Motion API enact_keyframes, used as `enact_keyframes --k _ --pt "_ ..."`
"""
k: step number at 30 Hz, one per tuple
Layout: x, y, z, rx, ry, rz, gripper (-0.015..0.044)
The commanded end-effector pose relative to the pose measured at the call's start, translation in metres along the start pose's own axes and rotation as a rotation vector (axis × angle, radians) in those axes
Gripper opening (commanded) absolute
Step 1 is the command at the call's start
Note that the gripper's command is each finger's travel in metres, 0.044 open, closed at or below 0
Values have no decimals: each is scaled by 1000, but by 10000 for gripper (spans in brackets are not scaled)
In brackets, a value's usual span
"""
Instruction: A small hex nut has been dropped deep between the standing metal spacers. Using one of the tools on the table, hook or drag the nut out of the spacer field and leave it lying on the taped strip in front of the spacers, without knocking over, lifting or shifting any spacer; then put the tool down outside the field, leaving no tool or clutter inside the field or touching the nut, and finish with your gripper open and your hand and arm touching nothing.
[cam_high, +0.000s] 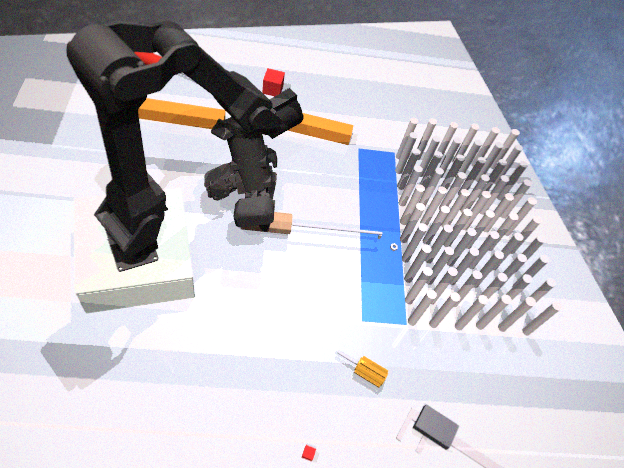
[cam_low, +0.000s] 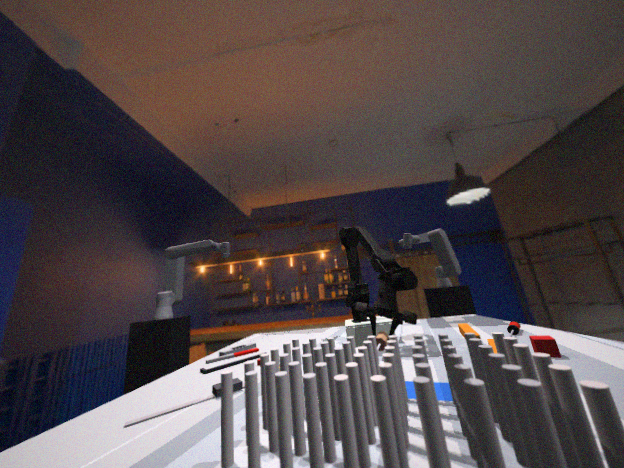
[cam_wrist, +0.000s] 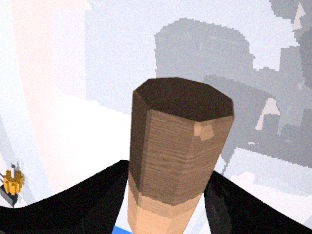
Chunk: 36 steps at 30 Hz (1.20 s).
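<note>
Dark blue walls and a dim brown ceiling surround your pale, patchily lit table, with lit shelves of bottles behind your arm in the exterior view. Your gripper is closed around the wooden handle of the hooked tool, and its thin rod reaches out over the blue strip. The hex nut lies on that strip, near the edge facing the spacers and a little apart from the rod's tip (a small margin on the spacer side, so mind it).

You have open table between the pale base block and the strip, and more beyond the strip's end, up to the yellow-handled screwdriver. On the other side, the orange bar stops just short of the strip's corner, with the red block farther out. The spacers stand upright in close rows, the nearest right beside the strip.

Your fingertips are hidden from above by the wrist, and your wrist view cuts off the rod and its hook. You can't make out the nut in the exterior view, where the spacers cover much of the strip; the hook's exact shape is too small to read.
</note>
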<state>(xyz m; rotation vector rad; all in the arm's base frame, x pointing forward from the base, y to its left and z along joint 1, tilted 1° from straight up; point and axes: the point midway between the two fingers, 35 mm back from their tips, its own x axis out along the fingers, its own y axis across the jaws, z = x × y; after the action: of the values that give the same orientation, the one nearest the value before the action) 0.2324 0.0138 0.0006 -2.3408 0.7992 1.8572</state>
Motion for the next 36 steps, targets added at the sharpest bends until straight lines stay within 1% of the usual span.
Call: enact_keyframes --k 1,12,24,25,26,27,36 --pt "-5 2 -1 8 7 2 0" --pt "-56 9 -25 9 9 1 0" --pt "-120 32 -39 9 9 1 0" --pt "-123 33 -40 9 9 1 0" --pt "-110 28 -36 6 -5 4 0" --pt "-109 29 -37 22 -9 4 0" --pt "-101 48 -51 302 -73 7 0"
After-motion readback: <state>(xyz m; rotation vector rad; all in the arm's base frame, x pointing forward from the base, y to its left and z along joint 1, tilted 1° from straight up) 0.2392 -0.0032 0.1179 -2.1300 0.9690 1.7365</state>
